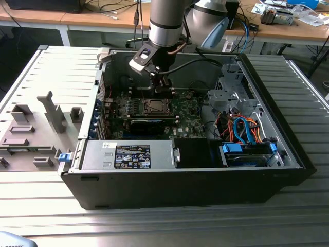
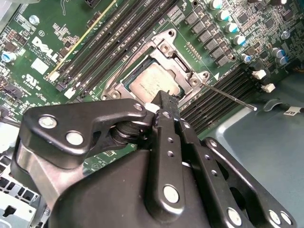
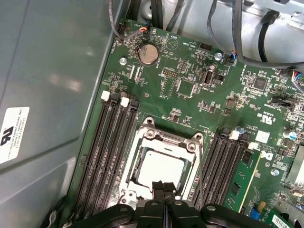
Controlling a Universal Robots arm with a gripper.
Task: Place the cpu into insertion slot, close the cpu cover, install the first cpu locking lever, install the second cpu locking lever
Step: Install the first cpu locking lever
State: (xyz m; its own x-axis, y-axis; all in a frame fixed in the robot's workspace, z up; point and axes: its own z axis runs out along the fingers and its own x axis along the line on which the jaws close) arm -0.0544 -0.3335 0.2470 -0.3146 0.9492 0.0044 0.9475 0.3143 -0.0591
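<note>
Silver-grey and dull, the small flat square cpu [image 3: 159,166] lies seated in the square, metal-rimmed insertion slot [image 1: 154,107], which sits near the middle of the green motherboard [image 3: 190,85]. Its bare metal top catches the light and looks almost white in both wrist views. The thin square silvery cpu cover [image 3: 168,141] lies down around the chip like a frame, and the chip's top shows through its large window. Long black memory slots [image 3: 107,152] flank the socket on both sides.

In the second wrist view a thin straight metal lever rod [image 2: 228,96] juts out from one corner of the socket, across the neighbouring memory slots, with its free end away from the frame.

The black tool [image 3: 164,186] hangs just over the edge of the cover, at the rim of the chip. Its two fingertips are drawn together side by side, and nothing can be seen between them. Whether they touch the cover cannot be told.

In the exterior view the tool stands in the upper middle of the frame, reaching down into the open black computer case [image 1: 205,185], which rests on a ribbed grey metal tabletop [image 1: 154,226].
</note>
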